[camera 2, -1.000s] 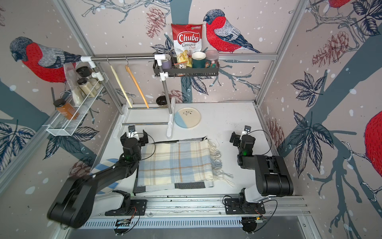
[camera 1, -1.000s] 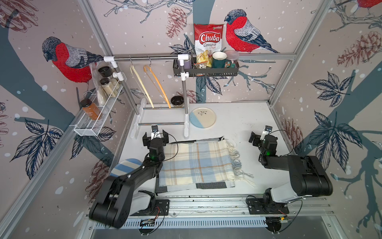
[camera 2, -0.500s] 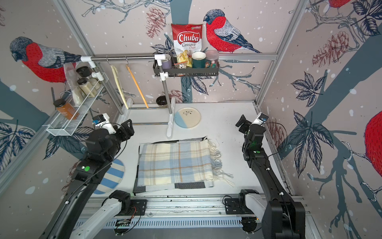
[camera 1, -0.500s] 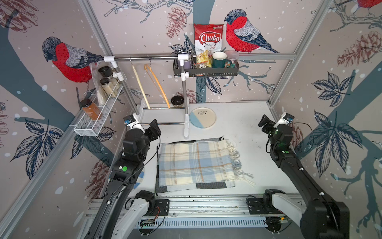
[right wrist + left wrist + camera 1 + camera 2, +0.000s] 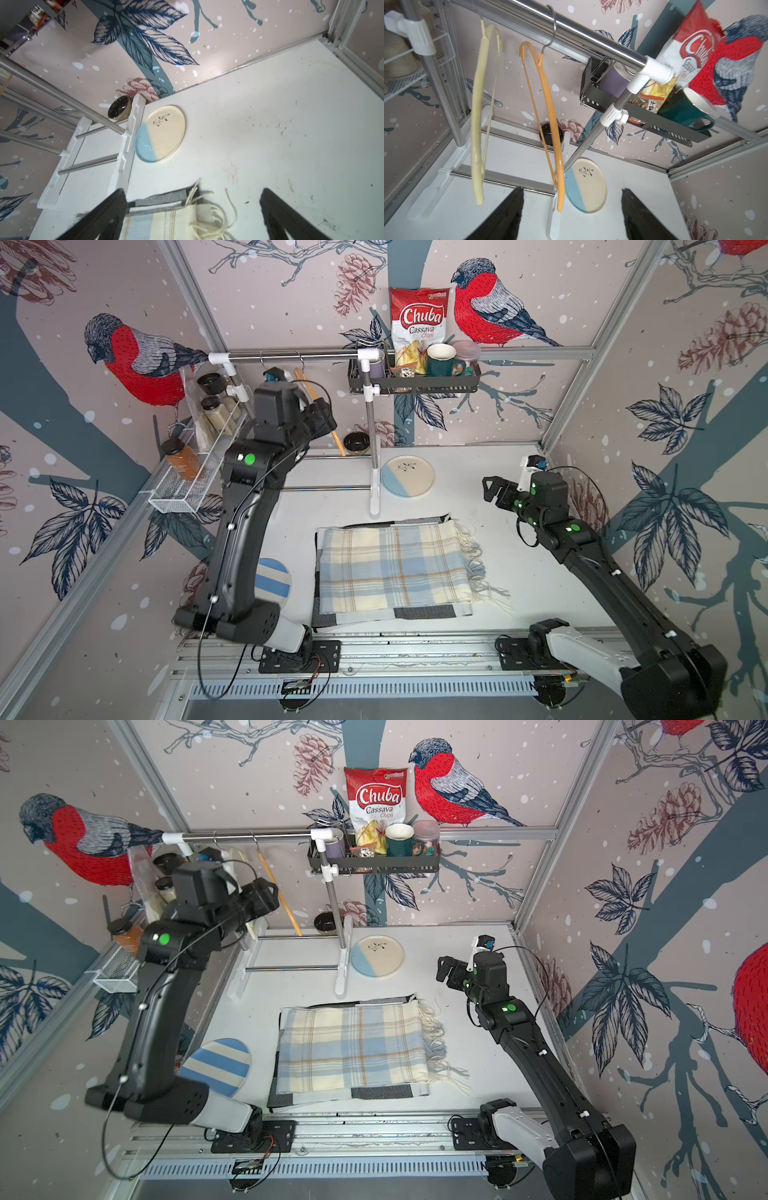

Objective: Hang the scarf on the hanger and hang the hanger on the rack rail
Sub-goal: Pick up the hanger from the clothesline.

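**Table [image 5: 519, 539], white, flat.** Carried everything listed below.

**Garment rail [image 5: 291, 357], steel tube with white plastic joints.** Stood at the back of the table, on its left side. Two hangers hung from its top bar.

**Scarf [image 5: 390, 568], plaid wool in cream, pale blue and tan, fringed at one end.** Lay folded flat at the middle of the table, in front of the rail and well apart from both hangers. Neither gripper touched it. It was not yet hung.

**Orange hanger [image 5: 550, 108], thin plastic with a wire hook.** Hung on the rail, the nearer of the two to the rail's right post.

**Cream hanger [image 5: 476, 116], thin plastic.** Hung beside the orange one, toward the left post.

**Left gripper [image 5: 325, 416], black, parallel jaws.** Was raised to rail height, near the orange hanger. In the left wrist view the jaws stood apart with nothing between them.

**Right gripper [image 5: 494, 491], black, parallel jaws.** Hung above the table beyond the scarf's fringed end. The jaws were spread wide and empty.

**Step in hand (judgement).** This was likely the reach for a hanger, most probably the orange one, with the scarf not yet picked up.

**Next move (judgement).** The left jaws would need to line up across the hanger's thin arm and close squarely on it. The hanger hangs free and could swing aside at a touch.
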